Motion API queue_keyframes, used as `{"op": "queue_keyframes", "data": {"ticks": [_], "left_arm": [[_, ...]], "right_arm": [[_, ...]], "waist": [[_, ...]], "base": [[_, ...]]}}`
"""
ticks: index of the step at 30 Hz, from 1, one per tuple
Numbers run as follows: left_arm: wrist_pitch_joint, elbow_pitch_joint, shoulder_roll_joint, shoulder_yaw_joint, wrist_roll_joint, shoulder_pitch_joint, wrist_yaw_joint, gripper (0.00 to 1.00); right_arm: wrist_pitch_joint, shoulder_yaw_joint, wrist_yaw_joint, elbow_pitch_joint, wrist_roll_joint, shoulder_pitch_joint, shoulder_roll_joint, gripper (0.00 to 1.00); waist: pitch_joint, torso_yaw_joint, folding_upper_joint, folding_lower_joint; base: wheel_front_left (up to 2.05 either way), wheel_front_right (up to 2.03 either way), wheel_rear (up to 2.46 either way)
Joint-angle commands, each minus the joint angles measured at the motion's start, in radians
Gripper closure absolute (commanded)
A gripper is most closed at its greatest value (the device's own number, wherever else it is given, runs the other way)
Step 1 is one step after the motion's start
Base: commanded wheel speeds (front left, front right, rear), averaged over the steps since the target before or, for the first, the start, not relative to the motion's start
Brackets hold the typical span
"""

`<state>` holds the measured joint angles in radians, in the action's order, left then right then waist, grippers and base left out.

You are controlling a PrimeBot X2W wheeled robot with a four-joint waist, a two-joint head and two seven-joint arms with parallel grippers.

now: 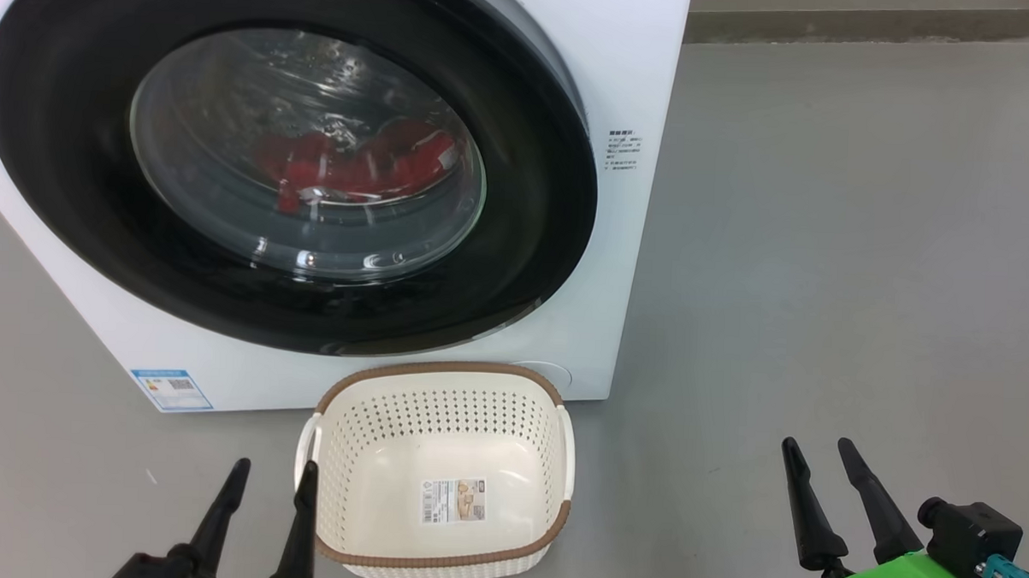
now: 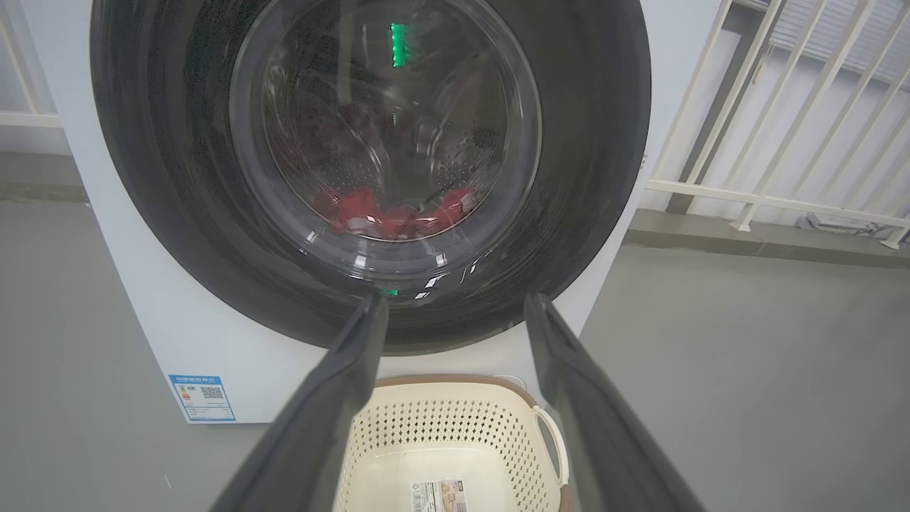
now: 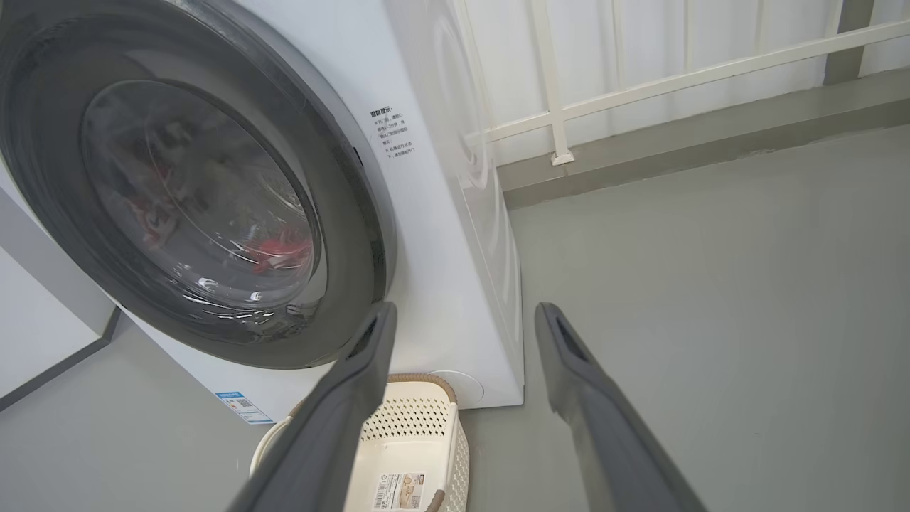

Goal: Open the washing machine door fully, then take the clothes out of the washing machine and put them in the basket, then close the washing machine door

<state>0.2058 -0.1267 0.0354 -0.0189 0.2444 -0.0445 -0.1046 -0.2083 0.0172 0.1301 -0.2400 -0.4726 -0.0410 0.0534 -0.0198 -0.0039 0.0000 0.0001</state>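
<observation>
The white washing machine [image 1: 627, 242] fills the upper left of the head view. Its round black-rimmed door [image 1: 65, 171] lies against the front, shut. Through the glass porthole I see red clothes [image 1: 356, 164] low in the drum, also red clothes [image 2: 394, 213] in the left wrist view. The cream basket [image 1: 442, 415] stands on the floor just below the door, with nothing but a sticker inside. My left gripper [image 1: 273, 469] is open beside the basket's left handle. My right gripper [image 1: 817, 445] is open over bare floor, well right of the basket.
Grey floor [image 1: 824, 248] stretches to the right of the machine. A white railing [image 2: 775, 128] and a raised kerb run behind it. A blue label [image 1: 171, 388] sits on the machine's lower left corner. Small printed text [image 1: 624, 149] marks the right front panel.
</observation>
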Motion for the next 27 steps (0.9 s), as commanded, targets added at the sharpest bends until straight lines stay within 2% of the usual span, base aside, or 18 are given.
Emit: {"op": "queue_keyframes", "data": {"ticks": [1,13,26,27], "left_arm": [[0.019,0.032,0.013,0.026,-0.033,0.003,0.002,0.00],[0.052,0.004,0.015,0.039,-0.097,-0.005,-0.004,0.00],[0.056,-0.029,0.015,0.047,-0.089,-0.003,-0.011,0.00],[0.056,-0.028,0.015,0.047,-0.089,-0.002,-0.012,0.00]], "right_arm": [[-0.017,0.018,0.001,0.031,0.033,0.011,0.010,0.00],[-0.049,0.003,0.001,0.038,0.131,-0.005,0.004,0.00],[-0.053,0.001,0.001,0.050,0.110,-0.005,-0.001,0.00],[-0.053,0.005,0.001,0.058,0.099,-0.002,-0.001,0.16]], "waist": [[-0.001,-0.001,0.0000,0.0000],[-0.003,-0.003,0.0000,-0.0001],[-0.002,-0.002,0.0000,-0.0001],[-0.002,-0.001,0.0000,-0.0001]], "base": [[0.00,0.00,0.00],[0.00,0.00,0.00],[0.00,0.00,0.00],[0.00,0.00,0.00]]}}
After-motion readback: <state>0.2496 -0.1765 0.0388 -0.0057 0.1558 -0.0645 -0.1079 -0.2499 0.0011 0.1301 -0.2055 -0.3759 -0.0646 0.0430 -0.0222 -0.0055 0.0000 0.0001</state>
